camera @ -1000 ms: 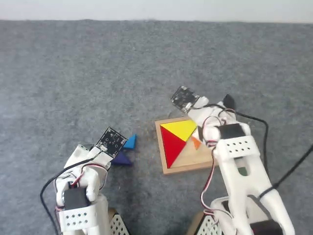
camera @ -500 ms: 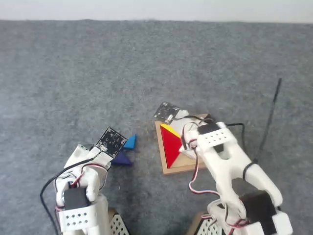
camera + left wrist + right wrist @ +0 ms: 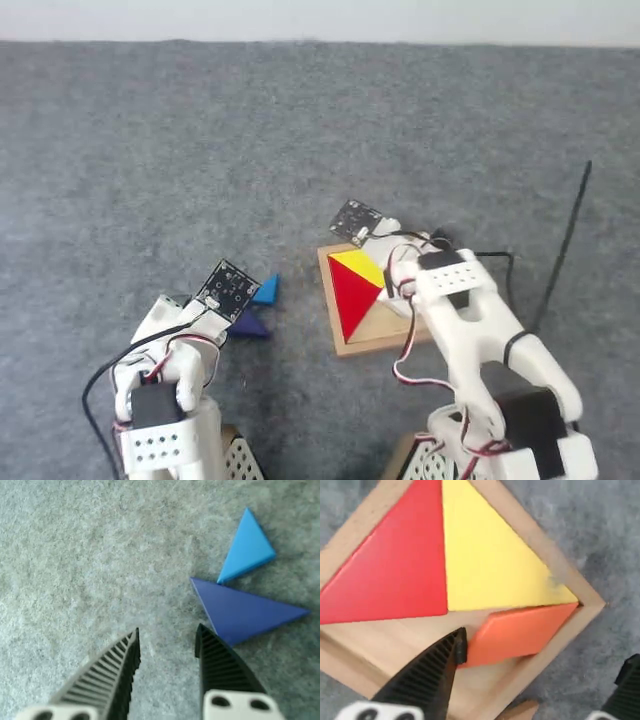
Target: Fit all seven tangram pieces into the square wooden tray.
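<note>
Lying within the spread right hand [image 3: 545,652] — orange piece [image 3: 520,632], seemingly touching it.

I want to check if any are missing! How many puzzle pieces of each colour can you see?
Red piece: 1
Yellow piece: 1
Orange piece: 1
Light blue piece: 1
Dark blue piece: 1
Total: 5 pieces in sight
</note>
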You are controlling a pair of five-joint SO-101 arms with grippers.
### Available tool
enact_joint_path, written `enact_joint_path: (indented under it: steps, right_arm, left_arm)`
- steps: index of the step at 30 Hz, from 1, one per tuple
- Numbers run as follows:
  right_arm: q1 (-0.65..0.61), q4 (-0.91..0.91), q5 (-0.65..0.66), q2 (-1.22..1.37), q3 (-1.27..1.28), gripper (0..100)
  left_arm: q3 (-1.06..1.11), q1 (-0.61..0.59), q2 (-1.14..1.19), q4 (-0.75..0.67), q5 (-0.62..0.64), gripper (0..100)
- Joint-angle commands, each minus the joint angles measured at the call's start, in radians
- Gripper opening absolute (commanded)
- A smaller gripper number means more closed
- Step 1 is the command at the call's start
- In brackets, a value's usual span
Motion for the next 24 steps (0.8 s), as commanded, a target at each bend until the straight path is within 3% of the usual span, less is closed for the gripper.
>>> enact_joint_path:
  steps: [1, 16, 24]
  right_arm:
    - [0.054, -0.018, 0.054, -0.018, -0.006, 45.8]
    - [0.097, -0.018, 0.081, -0.199, -0.012, 45.8]
    - [0.053, -0.007, 0.028, -0.306, -0.064, 45.8]
  left_arm:
    - [-0.005, -0.006, -0.020, 0.008, -0.011, 17]
    - [-0.005, -0.006, -0.020, 0.006, -0.011, 17]
    - [-0.005, -0.006, -0.020, 0.008, -0.011, 17]
